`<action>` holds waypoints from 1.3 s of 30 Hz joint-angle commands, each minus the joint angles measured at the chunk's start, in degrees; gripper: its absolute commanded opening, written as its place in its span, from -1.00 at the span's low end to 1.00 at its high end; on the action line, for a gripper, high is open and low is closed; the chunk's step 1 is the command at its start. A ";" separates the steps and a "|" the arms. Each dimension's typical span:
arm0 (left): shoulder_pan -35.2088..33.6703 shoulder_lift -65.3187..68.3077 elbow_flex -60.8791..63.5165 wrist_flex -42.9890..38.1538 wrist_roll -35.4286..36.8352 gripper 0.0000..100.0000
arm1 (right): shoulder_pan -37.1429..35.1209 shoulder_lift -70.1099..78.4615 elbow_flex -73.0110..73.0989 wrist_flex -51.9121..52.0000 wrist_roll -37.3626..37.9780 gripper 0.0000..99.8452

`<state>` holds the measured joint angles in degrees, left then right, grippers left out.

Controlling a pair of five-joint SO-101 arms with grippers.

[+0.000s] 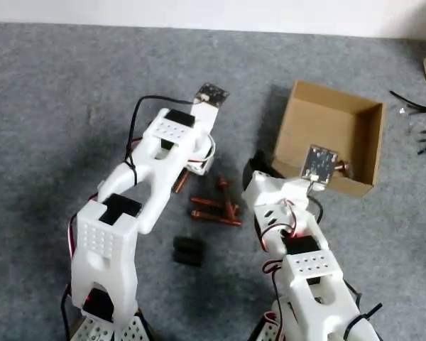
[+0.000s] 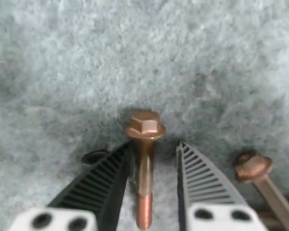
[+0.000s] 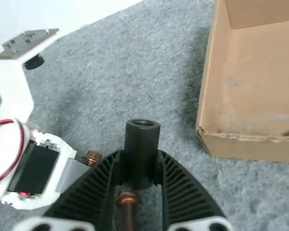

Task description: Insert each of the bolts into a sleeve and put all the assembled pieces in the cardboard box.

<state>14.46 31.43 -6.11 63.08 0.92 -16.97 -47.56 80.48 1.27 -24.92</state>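
Grey carpet [image 1: 57,106], right claw [image 3: 139,155] clamping sleeve [image 3: 142,138] (black)

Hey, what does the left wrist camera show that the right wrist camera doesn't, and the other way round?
Left wrist view: the left gripper open around a copper bolt lying on the grey carpet, with a second bolt beside it. Right wrist view: the right gripper shut on a black sleeve, bolts on the carpet beyond its fingers, the cardboard box and the left arm. Both share the grey carpet and copper-coloured bolts.
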 commanded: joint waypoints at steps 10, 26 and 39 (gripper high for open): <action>-1.27 7.08 -10.51 2.73 1.32 -0.71 | 0.84 -1.54 -0.40 -1.71 1.05 -0.99; -1.19 14.37 -22.90 16.88 0.97 -0.99 | 0.84 -1.89 -0.22 -1.71 1.05 -0.99; 0.66 -21.85 16.22 -3.69 -0.97 -0.99 | 0.66 -1.71 -0.40 -1.80 1.14 -0.99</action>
<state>14.02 25.89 -2.42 66.86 1.63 -16.70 -47.56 80.48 1.27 -24.57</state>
